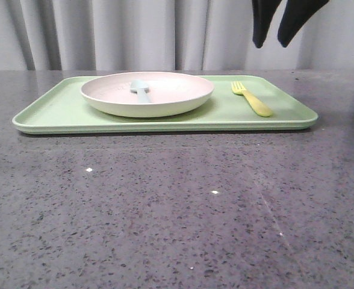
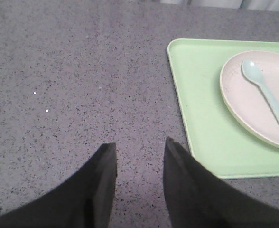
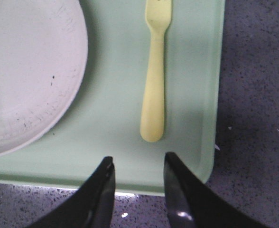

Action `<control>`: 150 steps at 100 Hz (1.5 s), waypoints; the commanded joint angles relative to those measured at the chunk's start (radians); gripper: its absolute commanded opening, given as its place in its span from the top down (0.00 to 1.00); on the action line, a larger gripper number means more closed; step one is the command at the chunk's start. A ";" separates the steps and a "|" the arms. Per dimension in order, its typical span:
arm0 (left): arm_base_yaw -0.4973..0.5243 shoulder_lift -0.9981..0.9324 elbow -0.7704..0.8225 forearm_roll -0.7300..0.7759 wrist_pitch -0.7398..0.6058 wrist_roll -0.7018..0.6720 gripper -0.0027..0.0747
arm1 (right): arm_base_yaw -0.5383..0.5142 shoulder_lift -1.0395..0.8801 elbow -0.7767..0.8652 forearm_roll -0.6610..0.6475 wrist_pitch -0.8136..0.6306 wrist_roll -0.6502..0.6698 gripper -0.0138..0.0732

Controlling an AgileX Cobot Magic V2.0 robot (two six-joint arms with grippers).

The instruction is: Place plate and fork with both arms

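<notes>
The pinkish-cream plate [image 1: 165, 96] sits on the left half of a light-green tray [image 1: 62, 114], with a pale blue spoon [image 1: 141, 90] lying in it. The yellow fork [image 1: 252, 99] lies on the tray to the plate's right. My right gripper [image 1: 272, 42] hangs open and empty high above the fork; in the right wrist view its open gripper [image 3: 137, 161] is over the tray's near edge, just short of the fork's handle [image 3: 153, 95]. My left gripper [image 2: 139, 146] is open and empty over bare table, left of the tray [image 2: 196, 95]; it does not show in the front view.
The tray lies across the back of a dark speckled stone table [image 1: 177, 211]. A grey curtain [image 1: 135, 30] hangs behind it. The plate [image 2: 253, 95] and spoon [image 2: 267, 95] also show in the left wrist view.
</notes>
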 commanded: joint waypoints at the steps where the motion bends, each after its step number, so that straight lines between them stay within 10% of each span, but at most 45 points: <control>1: -0.001 -0.039 -0.009 -0.012 -0.102 -0.008 0.66 | -0.001 -0.123 0.066 -0.025 -0.109 0.008 0.52; 53: -0.002 -0.202 0.101 -0.012 -0.103 0.004 0.80 | -0.001 -0.659 0.646 -0.055 -0.437 0.008 0.54; 85: -0.002 -0.258 0.118 -0.012 -0.095 0.030 0.99 | -0.001 -0.955 0.844 -0.081 -0.525 0.008 0.93; 150: -0.002 -0.462 0.285 -0.012 -0.092 0.031 0.99 | -0.001 -1.379 1.069 -0.151 -0.529 0.008 0.92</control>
